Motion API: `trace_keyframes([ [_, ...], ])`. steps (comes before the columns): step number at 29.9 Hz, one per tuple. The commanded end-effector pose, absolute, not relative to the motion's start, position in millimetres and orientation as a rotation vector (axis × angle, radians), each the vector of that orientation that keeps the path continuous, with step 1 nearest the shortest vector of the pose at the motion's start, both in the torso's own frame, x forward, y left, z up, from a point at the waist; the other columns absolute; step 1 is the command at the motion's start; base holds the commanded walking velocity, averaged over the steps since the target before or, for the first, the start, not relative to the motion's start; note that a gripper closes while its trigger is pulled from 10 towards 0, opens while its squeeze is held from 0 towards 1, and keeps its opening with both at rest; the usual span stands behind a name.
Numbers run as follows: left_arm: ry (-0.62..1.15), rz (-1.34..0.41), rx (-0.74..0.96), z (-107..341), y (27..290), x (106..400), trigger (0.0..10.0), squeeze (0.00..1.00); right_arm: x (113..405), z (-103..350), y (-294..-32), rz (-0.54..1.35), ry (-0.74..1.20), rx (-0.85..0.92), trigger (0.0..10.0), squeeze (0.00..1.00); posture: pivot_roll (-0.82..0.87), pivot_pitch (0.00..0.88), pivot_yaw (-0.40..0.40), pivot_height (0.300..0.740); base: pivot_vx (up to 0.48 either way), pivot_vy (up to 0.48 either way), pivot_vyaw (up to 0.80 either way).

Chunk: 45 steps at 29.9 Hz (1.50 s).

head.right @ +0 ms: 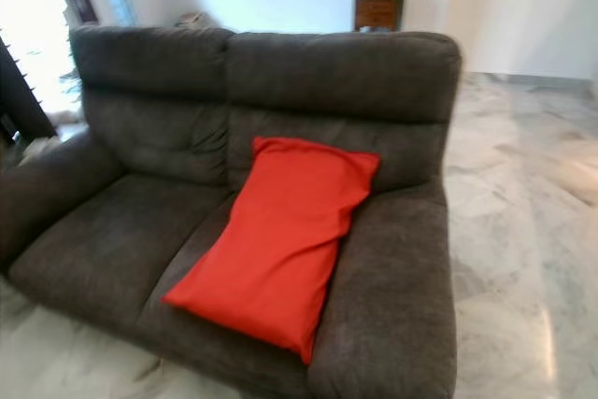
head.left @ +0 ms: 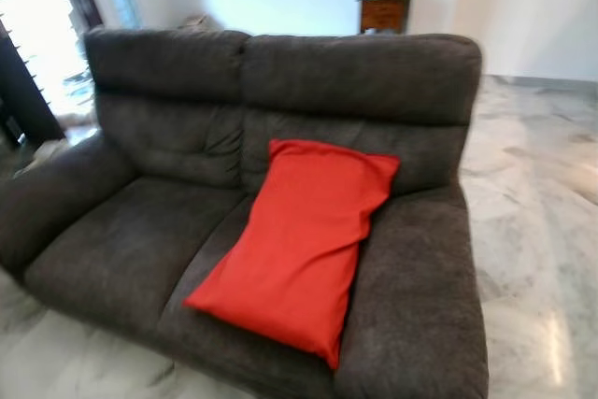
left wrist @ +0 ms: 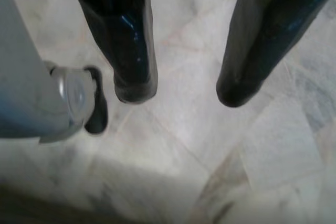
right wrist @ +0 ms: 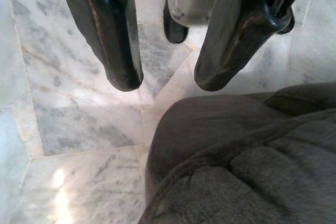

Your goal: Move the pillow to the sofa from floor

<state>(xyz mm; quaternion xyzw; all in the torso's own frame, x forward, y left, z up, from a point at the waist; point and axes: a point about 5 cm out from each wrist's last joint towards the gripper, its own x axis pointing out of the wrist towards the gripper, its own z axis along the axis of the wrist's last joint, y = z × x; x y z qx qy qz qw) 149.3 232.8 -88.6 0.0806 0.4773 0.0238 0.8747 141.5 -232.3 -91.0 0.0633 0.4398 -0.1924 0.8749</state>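
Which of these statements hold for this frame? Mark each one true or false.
1. The red rectangular fabric pillow lies on the dark grey upholstered sofa. True.
2. The pillow rests on the white marble floor. False: it lies on the sofa's seat, its top edge leaning against the backrest.
3. The left hand holds the pillow. False: its fingers are apart with nothing between them, above bare marble.
4. The right hand hangs open beside the sofa's edge. True.
5. A green wooden cabinet stands behind the sofa. False: the small wooden cabinet there is brown.
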Motion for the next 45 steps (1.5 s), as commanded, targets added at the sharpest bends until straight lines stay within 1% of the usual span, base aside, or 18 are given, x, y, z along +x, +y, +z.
trace_keyframes([
  [1,0.996,0.051,0.175,-88.1,234.2,149.7,10.0,0.0,142.9,-91.2,-229.4,-0.394,0.916,0.14,10.0,0.0,-0.01,0.0,0.062,0.74,-0.251,0.0,0.0],
  [11,0.993,0.054,0.17,-88.4,233.3,149.5,10.0,0.0,139.0,-92.9,-228.8,-0.391,0.93,0.143,10.0,0.0,-0.01,0.0,0.065,0.74,-0.256,0.0,0.0],
  [24,0.992,0.07,0.159,-88.2,237.7,146.6,10.0,0.0,128.9,-97.3,-228.1,-0.392,0.976,0.164,10.0,0.0,-0.01,0.0,0.066,0.74,0.0,0.0,0.0],
  [38,0.96,0.062,0.177,-85.9,238.5,150.0,10.0,0.0,121.8,-100.4,-226.2,-0.378,1.009,0.173,10.0,0.0,0.0,0.0,0.07,0.74,0.0,0.0,-0.78],
  [41,0.95,0.043,0.205,-84.4,238.1,153.8,10.0,0.0,120.1,-100.9,-226.1,-0.38,1.015,0.177,10.0,0.0,-0.01,0.0,0.071,0.74,0.0,-0.48,-0.8],
  [45,0.934,0.064,0.187,-82.6,238.5,157.9,10.0,0.0,119.1,-101.1,-227.2,-0.381,1.02,0.179,10.0,0.0,0.0,0.0,0.07,0.74,0.0,-0.341,-0.8],
])
